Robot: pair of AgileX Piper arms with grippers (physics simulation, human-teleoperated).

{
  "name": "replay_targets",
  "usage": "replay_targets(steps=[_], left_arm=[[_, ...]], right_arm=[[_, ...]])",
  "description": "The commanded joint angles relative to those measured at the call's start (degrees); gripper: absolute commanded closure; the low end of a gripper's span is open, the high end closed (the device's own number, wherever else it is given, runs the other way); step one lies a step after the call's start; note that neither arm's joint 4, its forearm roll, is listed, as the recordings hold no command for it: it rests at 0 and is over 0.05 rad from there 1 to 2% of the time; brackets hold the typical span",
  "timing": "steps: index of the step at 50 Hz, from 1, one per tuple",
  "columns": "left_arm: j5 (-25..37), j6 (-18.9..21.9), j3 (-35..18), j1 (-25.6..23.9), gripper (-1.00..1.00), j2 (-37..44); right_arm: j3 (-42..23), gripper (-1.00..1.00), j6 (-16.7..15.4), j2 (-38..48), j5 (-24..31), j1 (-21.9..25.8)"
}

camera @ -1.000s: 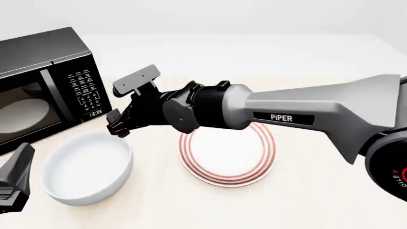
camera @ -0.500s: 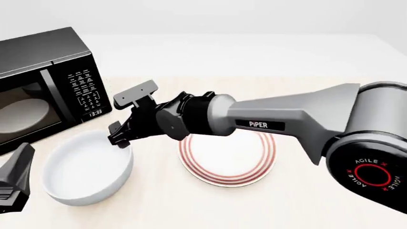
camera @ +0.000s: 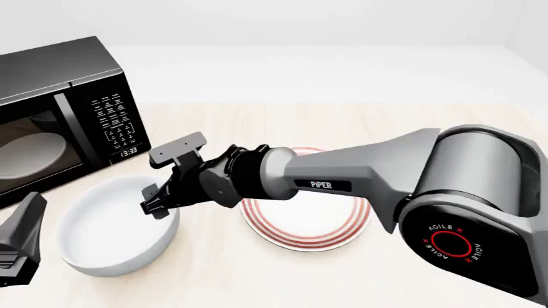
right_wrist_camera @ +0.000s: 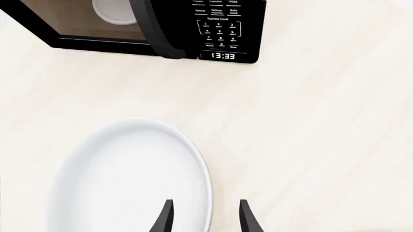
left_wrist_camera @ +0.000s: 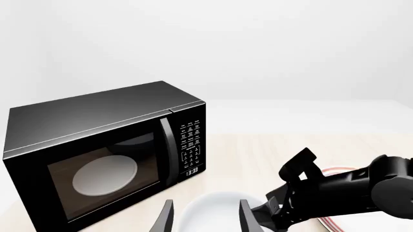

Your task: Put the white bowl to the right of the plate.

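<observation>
The white bowl (camera: 102,231) sits on the table at front left, in front of the microwave. The plate (camera: 312,232), flat with red rings, lies to its right, partly under my right arm. My right gripper (camera: 156,200) hangs at the bowl's right rim. In the right wrist view that gripper (right_wrist_camera: 205,220) is open, with the edge of the bowl (right_wrist_camera: 129,174) between its fingers (right_wrist_camera: 166,217). My left gripper (camera: 19,240) stays at the front left corner, apart from the bowl. It shows open (left_wrist_camera: 206,221) in its wrist view, with the bowl (left_wrist_camera: 216,207) beyond it.
A black microwave (camera: 60,122) with its door shut stands at the back left, close behind the bowl; it also shows in the right wrist view (right_wrist_camera: 193,29). My right arm (camera: 360,179) spans the table's middle above the plate.
My right arm has swung lower and nearer, bringing its gripper down from above the bowl's far right side to its right rim. The bowl, plate and left gripper have not moved.
</observation>
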Motion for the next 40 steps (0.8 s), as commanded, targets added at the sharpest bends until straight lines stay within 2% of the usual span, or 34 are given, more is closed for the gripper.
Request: replay_targets(steps=[1, 17, 18, 31, 40], left_arm=[[0.0, 0.0, 0.0, 0.0, -1.0, 0.0], [0.0, 0.0, 0.0, 0.0, -1.0, 0.0], [0.0, 0.0, 0.0, 0.0, -1.0, 0.0], [0.0, 0.0, 0.0, 0.0, -1.0, 0.0], [0.0, 0.0, 0.0, 0.0, -1.0, 0.0]], right_arm=[[0.36, -1.0, 1.61, 1.0, -0.88, 0.75], [0.88, -1.0, 2.58, 1.07, -1.96, 1.62], [0.97, 1.0, 1.99, 0.81, -1.98, 1.18], [2.43, 1.0, 2.38, -0.92, -2.35, 1.46], [3.64, 1.0, 0.09, -5.71, -0.58, 0.57]])
